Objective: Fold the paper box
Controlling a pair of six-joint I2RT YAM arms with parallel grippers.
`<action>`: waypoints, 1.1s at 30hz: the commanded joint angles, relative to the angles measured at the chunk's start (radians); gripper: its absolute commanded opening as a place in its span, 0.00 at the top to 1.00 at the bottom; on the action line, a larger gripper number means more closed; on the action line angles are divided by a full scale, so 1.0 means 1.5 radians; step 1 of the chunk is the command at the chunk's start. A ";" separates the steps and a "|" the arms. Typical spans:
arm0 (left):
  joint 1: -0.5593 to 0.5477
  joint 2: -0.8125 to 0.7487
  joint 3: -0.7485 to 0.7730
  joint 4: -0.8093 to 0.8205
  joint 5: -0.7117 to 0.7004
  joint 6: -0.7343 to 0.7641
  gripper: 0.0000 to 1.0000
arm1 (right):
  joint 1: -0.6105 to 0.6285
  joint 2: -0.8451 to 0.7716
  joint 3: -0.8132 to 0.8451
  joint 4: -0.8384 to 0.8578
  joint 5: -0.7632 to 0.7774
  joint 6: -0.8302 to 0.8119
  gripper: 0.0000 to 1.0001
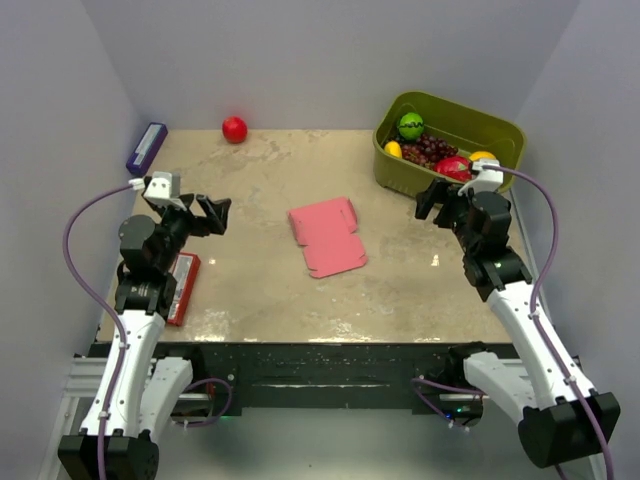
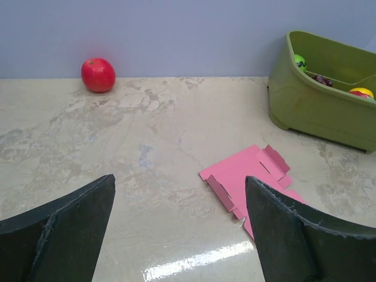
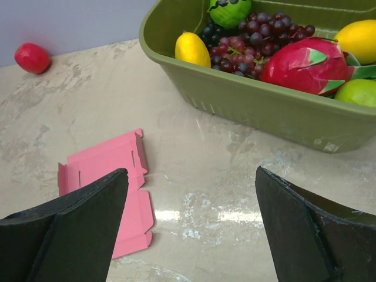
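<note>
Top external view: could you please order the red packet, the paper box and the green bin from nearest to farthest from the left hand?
Measured from the left hand:
1. Red packet, just below the hand, beside the left arm at the table's left edge.
2. Paper box, lying flat at the table's centre.
3. Green bin, in the far right corner.

I logged the flat cardboard paper box (image 1: pixel 328 237) as plain pink, creases a shade darker, no print. The stone-look tabletop (image 1: pixel 260 190) was beige with grey-brown marbling. The plastic tub (image 3: pixel 252 106) was olive green. Inside it I saw a yellow lemon (image 3: pixel 192 49), dark purple grapes (image 3: pixel 247 41), a red dragon fruit (image 3: pixel 305 64) with green-tipped scales, and a green ball (image 3: pixel 230 10) with black markings. The round fruit (image 2: pixel 98 74) by the wall was red. The flat packet (image 1: pixel 183 287) was red and the small oblong box (image 1: pixel 146 146) purple. The fingers of the left gripper (image 2: pixel 179 182) and right gripper (image 3: pixel 191 173) were matte black.
</note>
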 commanded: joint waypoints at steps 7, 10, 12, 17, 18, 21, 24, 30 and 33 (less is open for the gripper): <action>0.004 0.005 0.013 0.001 -0.096 -0.072 0.00 | 0.002 -0.042 0.028 -0.010 0.007 -0.053 0.08; 0.004 0.023 0.014 -0.005 -0.069 -0.057 0.00 | 0.002 -0.046 0.041 -0.027 0.003 -0.057 0.08; 0.004 0.028 0.011 -0.003 -0.018 -0.042 0.00 | 0.002 -0.046 0.051 -0.037 0.002 -0.067 0.09; -0.027 0.046 -0.009 -0.002 -0.006 -0.054 0.08 | 0.009 -0.028 0.072 -0.072 -0.013 -0.074 0.13; -0.046 0.051 -0.009 -0.005 -0.037 -0.061 0.09 | 0.014 -0.023 0.075 -0.077 -0.012 -0.074 0.14; -0.144 0.086 -0.005 -0.037 -0.098 -0.092 0.11 | 0.042 0.002 0.088 -0.098 0.022 -0.077 0.15; -0.227 0.146 -0.012 -0.031 -0.156 -0.122 0.11 | 0.076 0.023 0.101 -0.119 0.058 -0.085 0.15; -0.291 0.314 0.015 0.033 -0.155 -0.184 0.11 | 0.116 0.036 0.113 -0.142 0.092 -0.087 0.15; -0.292 0.385 0.056 0.040 -0.182 -0.185 0.11 | 0.124 0.032 0.118 -0.150 0.097 -0.089 0.15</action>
